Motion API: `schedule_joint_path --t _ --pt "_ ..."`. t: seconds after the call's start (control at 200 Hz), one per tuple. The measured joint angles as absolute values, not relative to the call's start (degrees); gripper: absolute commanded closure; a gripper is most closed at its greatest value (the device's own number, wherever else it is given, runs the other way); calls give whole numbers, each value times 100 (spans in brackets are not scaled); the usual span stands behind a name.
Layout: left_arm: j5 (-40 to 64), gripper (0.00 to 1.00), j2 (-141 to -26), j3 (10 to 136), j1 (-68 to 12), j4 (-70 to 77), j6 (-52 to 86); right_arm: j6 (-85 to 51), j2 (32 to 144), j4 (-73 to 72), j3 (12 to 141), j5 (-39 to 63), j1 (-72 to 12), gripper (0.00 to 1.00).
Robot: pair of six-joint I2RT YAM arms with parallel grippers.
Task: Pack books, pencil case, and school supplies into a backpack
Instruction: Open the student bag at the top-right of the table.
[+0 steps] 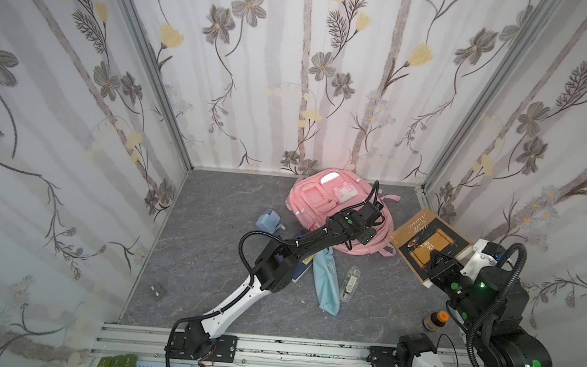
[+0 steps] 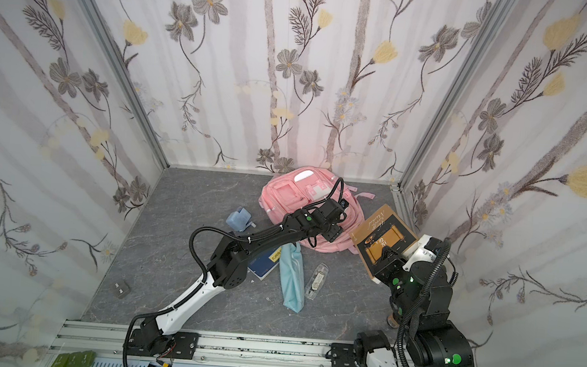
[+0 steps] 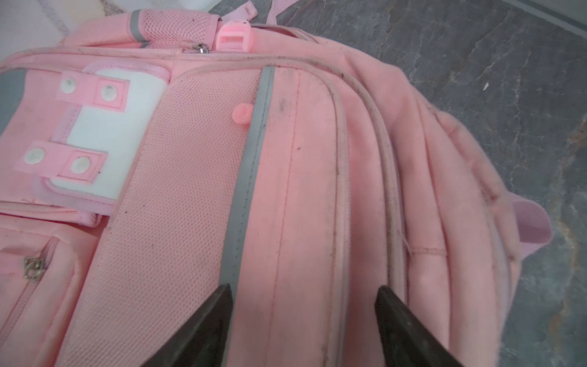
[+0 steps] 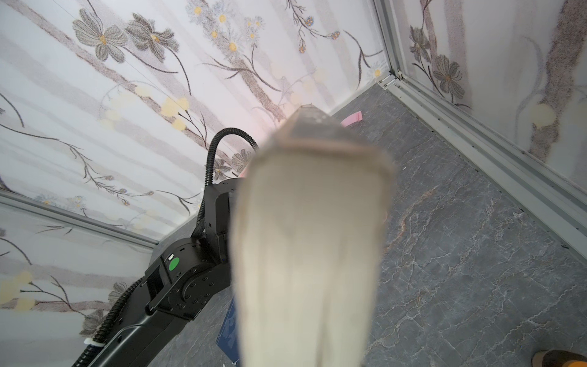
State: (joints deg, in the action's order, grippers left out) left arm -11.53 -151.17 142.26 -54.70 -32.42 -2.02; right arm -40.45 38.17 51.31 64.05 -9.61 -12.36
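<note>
- The left fingers are spread over the pink backpack at the back of the tabletop.
- The right fingers pinch the brown book, raised just beside the backpack.
- The pencil case touches the navy book.

The left arm reaches from its near base diagonally toward the far right, elbow bent and wrist angled down. The left tool points downward, jaws standing apart with nothing between them. The right arm is folded upright at the right, and the right tool clamps the book, held tilted aloft.
</note>
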Motion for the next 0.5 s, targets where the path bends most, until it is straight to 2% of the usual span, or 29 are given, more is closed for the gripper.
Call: schedule_joint_path --t 0.07,0.185,0.5 --pt "-1293 60 -15157 14228 -5468 -3315 -239 -4045 3793 5116 6392 -939 -1236 100" --pt "-1461 99 -15165 14230 -5472 -3339 -283 -4047 3769 5089 6353 -939 -1236 100" --pt "-1691 100 -14945 14368 -5465 -3483 -342 -4259 3642 4711 5865 -888 -1236 100"
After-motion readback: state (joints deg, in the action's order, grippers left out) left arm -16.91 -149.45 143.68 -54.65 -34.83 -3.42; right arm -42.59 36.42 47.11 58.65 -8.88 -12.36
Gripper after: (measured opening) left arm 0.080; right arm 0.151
